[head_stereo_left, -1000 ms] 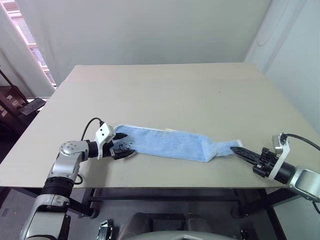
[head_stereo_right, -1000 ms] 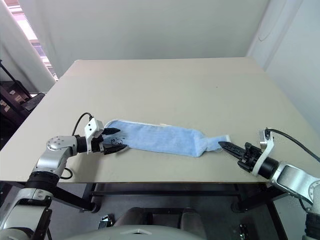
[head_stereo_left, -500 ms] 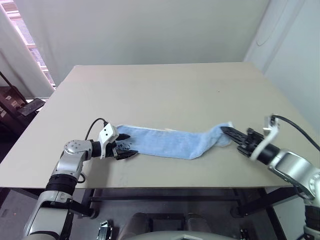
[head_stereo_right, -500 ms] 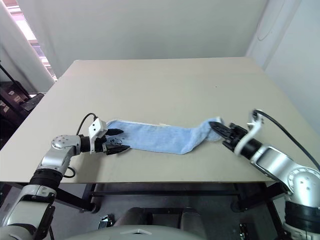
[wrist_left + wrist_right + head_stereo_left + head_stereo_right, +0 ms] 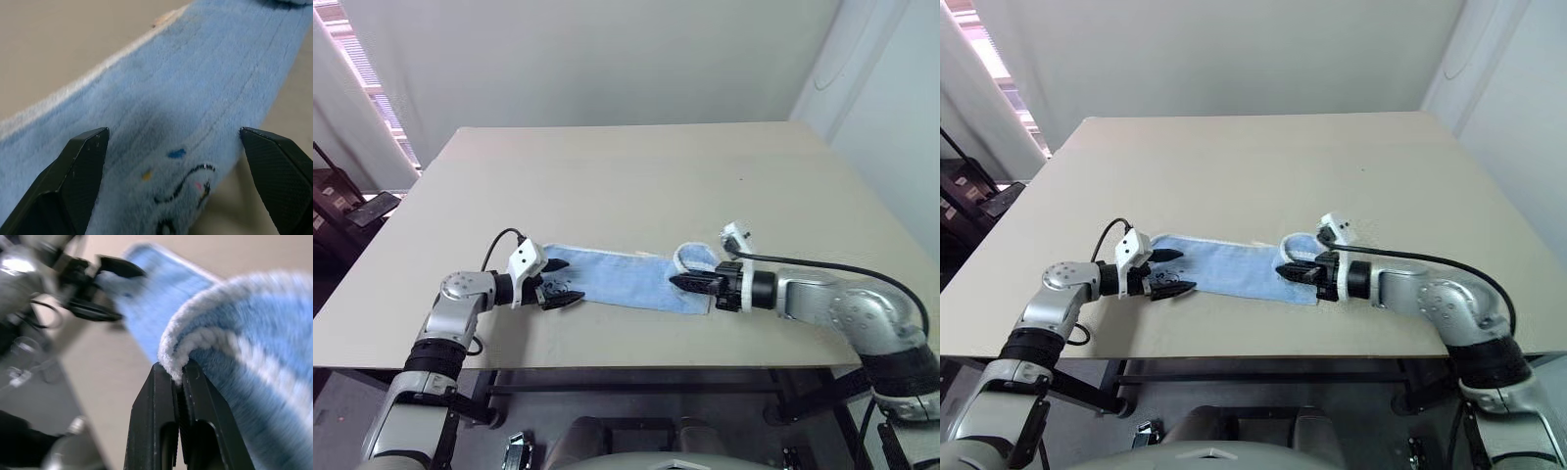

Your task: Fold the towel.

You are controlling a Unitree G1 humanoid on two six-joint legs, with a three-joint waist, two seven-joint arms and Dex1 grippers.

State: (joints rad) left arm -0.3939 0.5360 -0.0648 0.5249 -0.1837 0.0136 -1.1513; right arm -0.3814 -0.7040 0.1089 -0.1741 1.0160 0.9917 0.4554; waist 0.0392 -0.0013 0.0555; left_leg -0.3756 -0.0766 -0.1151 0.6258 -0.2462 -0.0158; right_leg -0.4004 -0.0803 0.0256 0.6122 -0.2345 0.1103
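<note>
The towel [image 5: 626, 279] lies near the front edge of the table [image 5: 636, 176], stretched left to right as a narrow folded strip.

Left gripper [image 5: 558, 284]: positioned at the left end of the towel. Its two black fingers [image 5: 80, 176] stand wide apart, one on each side of the cloth. In the left wrist view the towel's embroidered dark mark [image 5: 188, 193], with small coloured specks beside it, sits between the fingers. The fingers appear to rest on or just above the cloth, but contact cannot be confirmed.

Right gripper [image 5: 690, 283]: positioned at the right end of the strip, pointing left toward the other gripper. Its fingers are pressed together on the white stitched edge [image 5: 205, 345] of the towel. The gripped end is raised off the table and curls back over the flat part, forming a small loop [image 5: 695, 258] above the lying cloth. A black cable [image 5: 822, 262] runs along the right arm.

The far part of the table, beyond the towel, is a plain beige surface. Behind it stand a light wall [image 5: 607, 59] and, at the far left, a window with blinds [image 5: 362, 69].
</note>
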